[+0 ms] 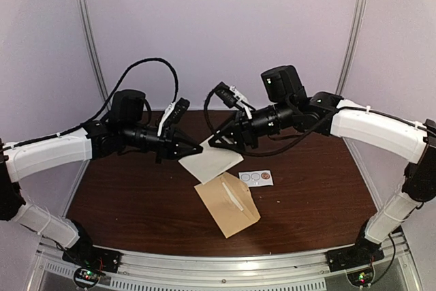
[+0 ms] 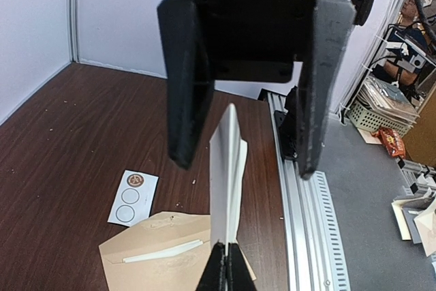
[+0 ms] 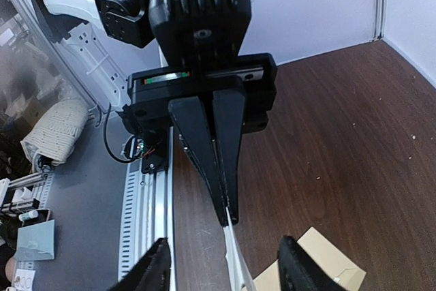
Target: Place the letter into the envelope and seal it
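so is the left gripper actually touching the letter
Touching. The left wrist view shows the left gripper with its jaws shut on the lower edge of the letter, which stands upright from between them.

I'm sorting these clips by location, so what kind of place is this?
Probably a robotics lab test cell: a brown table walled by plain white panels, robot arms mounted on a metal rail, and a wire basket with stacked papers beyond the table.
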Robot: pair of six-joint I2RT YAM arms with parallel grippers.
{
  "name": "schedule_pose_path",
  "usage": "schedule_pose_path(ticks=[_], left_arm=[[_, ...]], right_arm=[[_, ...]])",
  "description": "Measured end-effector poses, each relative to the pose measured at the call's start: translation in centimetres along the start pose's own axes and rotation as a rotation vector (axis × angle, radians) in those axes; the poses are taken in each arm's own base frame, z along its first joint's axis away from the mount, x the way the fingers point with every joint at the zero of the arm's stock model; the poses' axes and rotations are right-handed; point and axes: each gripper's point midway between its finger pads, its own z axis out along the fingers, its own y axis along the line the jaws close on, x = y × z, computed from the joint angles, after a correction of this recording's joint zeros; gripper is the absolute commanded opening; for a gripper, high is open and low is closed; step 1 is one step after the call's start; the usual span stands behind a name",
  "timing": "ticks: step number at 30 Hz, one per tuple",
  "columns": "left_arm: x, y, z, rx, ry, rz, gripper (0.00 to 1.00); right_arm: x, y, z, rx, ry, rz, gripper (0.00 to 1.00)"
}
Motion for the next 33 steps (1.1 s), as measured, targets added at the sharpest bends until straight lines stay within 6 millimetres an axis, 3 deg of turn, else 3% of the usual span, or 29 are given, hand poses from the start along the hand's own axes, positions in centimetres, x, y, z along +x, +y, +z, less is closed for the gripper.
schedule_pose_path(ticks=[9, 18, 33], left_arm=[[0.0, 0.0, -0.1, -0.005, 0.008, -0.004, 0.0], [-0.3, 0.0, -0.4, -0.026, 0.002, 0.01, 0.0], [-1.6, -0.3, -1.2, -0.088, -0.031, 0.056, 0.0]], right_arm=[[2.6, 0.1, 0.3, -0.018, 0.089, 0.032, 0.14], [4.1, -0.5, 0.5, 0.004, 0.12, 0.062, 0.01], [3.3, -0.8, 0.0, 0.041, 0.062, 0.058, 0.0]])
